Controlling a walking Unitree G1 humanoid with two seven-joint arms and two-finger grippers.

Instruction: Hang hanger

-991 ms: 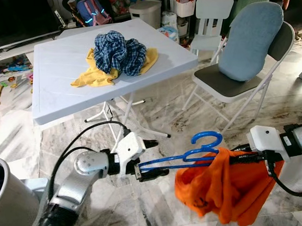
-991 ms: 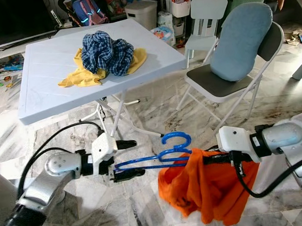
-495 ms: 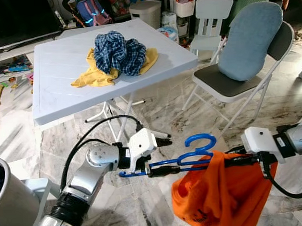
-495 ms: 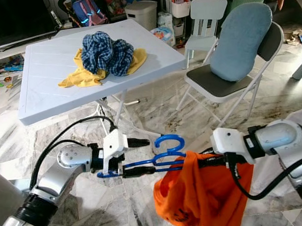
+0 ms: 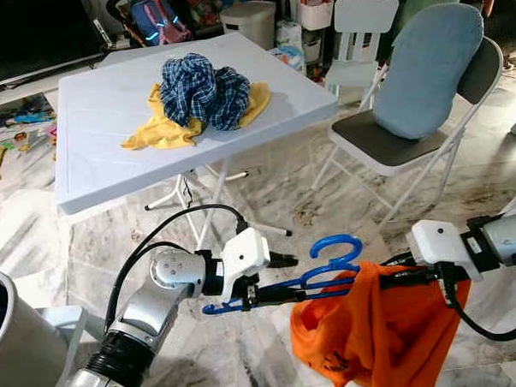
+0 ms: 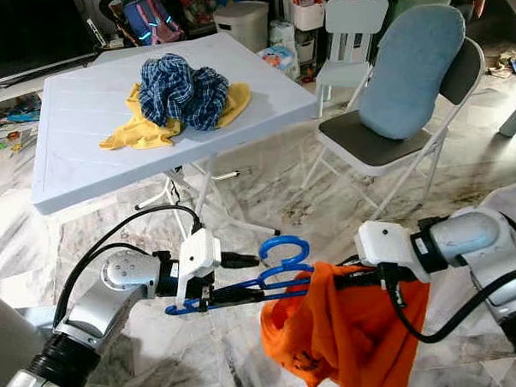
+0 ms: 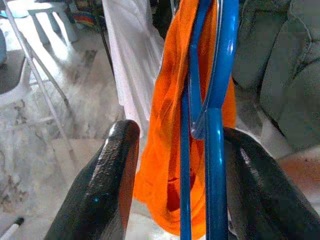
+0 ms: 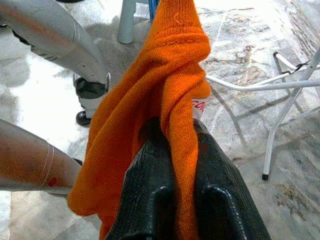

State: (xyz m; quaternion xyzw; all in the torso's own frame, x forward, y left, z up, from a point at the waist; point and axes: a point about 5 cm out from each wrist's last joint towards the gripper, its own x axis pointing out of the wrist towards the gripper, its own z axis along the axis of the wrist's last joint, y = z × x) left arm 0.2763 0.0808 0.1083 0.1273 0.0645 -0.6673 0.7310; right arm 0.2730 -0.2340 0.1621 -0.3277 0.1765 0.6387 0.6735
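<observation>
A blue plastic hanger [image 5: 306,282] hangs level above the floor between my two arms, its hook [image 5: 333,242] pointing up. An orange garment [image 5: 375,325] is draped over its right end. My left gripper [image 5: 274,277] is open around the hanger's left part; in the left wrist view the blue bars [image 7: 216,125] rest against one finger, and the other finger [image 7: 112,180] stands apart. My right gripper [image 5: 388,275] is shut on the orange garment [image 8: 165,85] at the hanger's right end, with cloth bunched between its fingers [image 8: 150,190].
A white folding table [image 5: 94,158] stands ahead with a plaid and a yellow garment [image 5: 206,89] on it. A folding chair with a blue cushion [image 5: 424,75] is at the right, and a white small chair [image 5: 362,26] behind it. A grey bin [image 5: 16,341] is at the lower left.
My left gripper has slid along the hanger toward the hook, so the hanger's left end now sticks out behind it. My right gripper and the orange garment have shifted slightly left.
</observation>
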